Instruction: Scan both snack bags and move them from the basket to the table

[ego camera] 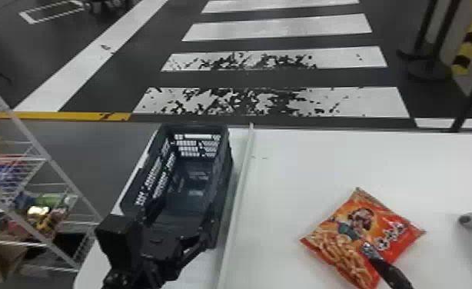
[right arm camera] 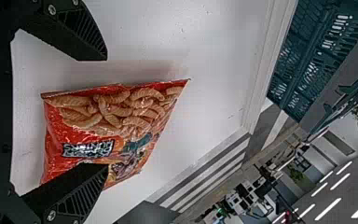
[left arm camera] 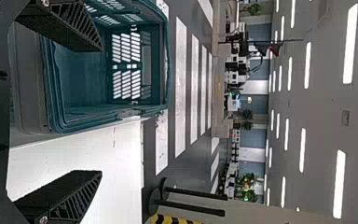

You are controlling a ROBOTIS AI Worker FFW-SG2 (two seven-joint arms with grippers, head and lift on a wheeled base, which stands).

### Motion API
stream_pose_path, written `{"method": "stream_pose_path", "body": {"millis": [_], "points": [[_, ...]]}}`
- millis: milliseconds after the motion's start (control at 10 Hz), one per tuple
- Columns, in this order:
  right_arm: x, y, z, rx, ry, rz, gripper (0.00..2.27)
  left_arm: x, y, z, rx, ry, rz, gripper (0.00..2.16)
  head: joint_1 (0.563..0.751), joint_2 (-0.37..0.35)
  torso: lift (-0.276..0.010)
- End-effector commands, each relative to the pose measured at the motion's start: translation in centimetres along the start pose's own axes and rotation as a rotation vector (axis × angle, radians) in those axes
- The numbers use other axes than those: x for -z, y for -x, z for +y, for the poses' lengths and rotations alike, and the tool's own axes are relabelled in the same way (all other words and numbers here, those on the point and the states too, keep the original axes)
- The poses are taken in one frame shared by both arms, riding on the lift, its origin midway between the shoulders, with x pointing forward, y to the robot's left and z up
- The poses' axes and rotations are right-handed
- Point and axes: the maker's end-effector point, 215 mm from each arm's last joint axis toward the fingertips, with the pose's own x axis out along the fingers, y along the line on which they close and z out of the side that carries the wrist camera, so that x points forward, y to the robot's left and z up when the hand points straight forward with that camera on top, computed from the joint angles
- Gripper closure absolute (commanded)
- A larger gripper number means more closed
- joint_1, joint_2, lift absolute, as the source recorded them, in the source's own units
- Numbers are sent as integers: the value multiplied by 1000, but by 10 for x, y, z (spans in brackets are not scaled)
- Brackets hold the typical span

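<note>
The snack bag point(ego camera: 352, 234) lies flat on the table point(ego camera: 304, 165), presumably placed there as its destination, with the right gripper point(right arm camera: 106, 112) over it, fingers wide apart and clamping nothing, while the left gripper point(left arm camera: 101, 111), likewise parted and empty, hangs near the basket point(ego camera: 223, 169).

Ceiling lights point(left arm camera: 350, 44) glow (quite brightly).

Both the black left gripper point(ego camera: 159, 246) and black right gripper point(ego camera: 389, 273) have flat fingers, wide apart.
</note>
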Motion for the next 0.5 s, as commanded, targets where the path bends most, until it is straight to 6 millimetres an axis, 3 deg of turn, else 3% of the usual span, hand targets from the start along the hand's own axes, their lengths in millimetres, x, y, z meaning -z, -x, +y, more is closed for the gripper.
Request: {"method": "stream_pose_path", "body": {"millis": [0,400], "points": [[2,-3,0,0,34,-8,130,2,0,-2,3,-1,5,53,695,188,-98],[17,-3,1,10,131,4,316,6,0,-3,12,0,11,53,695,174,-98]]}}
